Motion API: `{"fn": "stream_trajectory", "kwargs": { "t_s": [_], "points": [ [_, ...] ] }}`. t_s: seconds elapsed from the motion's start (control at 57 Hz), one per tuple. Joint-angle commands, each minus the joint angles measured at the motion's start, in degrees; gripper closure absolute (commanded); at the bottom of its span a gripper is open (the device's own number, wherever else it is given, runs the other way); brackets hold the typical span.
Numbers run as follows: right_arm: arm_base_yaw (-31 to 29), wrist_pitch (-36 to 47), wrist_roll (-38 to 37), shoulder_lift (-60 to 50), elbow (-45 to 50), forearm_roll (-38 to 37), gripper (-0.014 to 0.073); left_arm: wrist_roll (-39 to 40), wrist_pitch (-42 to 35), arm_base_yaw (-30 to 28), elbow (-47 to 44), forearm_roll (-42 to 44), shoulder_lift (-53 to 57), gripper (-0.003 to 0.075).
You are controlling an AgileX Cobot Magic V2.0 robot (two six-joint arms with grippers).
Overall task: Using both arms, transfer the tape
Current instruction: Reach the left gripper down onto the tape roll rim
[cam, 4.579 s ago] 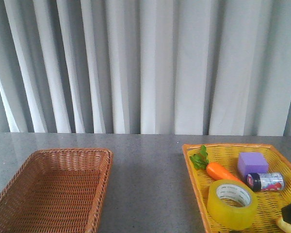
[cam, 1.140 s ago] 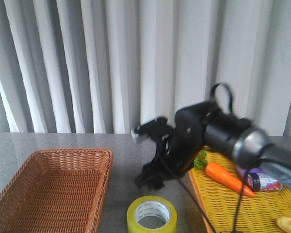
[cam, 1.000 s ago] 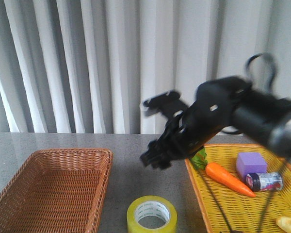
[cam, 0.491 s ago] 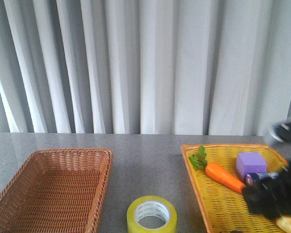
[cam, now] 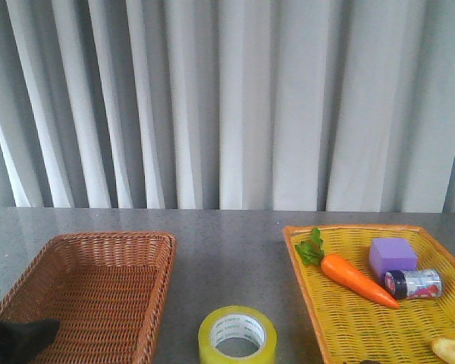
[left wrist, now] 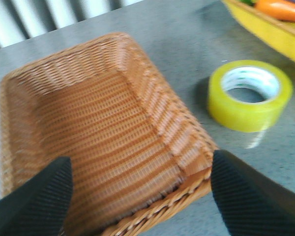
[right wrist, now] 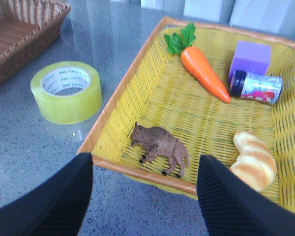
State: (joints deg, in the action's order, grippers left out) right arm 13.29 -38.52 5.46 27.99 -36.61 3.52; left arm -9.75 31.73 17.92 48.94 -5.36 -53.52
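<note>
The tape point(cam: 237, 334) is lying flat at the wicker basket's point(cam: 83, 296) three o'clock, awaiting the wide-spread, empty left gripper point(left wrist: 140, 189).

Left gripper point(left wrist: 140, 196): two broad black fingers point(left wrist: 32, 196), tapering with rounded edges, their surface matte with a fine ribbed or knurled texture.

Right gripper point(right wrist: 145, 196): two matching black fingers point(right wrist: 44, 201), the same finely ribbed matte finish and wedge shape.

Left arm point(cam: 11, 341): in the front view only a blurred black rounded mass with a small pointed projection; no cables, screws or markings discernible.
</note>
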Motion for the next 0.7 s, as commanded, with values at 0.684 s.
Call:
{"fn": "stream_trajectory", "kwargs": {
  "t_s": [0.684],
  "points": [
    [-0.4, 3.6, 0.3, -1.1, -1.4, 0.0, 0.0148, -1.6, 15.9, 14.1, 44.9, -2.4, -46.9, 0.0221]
  ]
}}
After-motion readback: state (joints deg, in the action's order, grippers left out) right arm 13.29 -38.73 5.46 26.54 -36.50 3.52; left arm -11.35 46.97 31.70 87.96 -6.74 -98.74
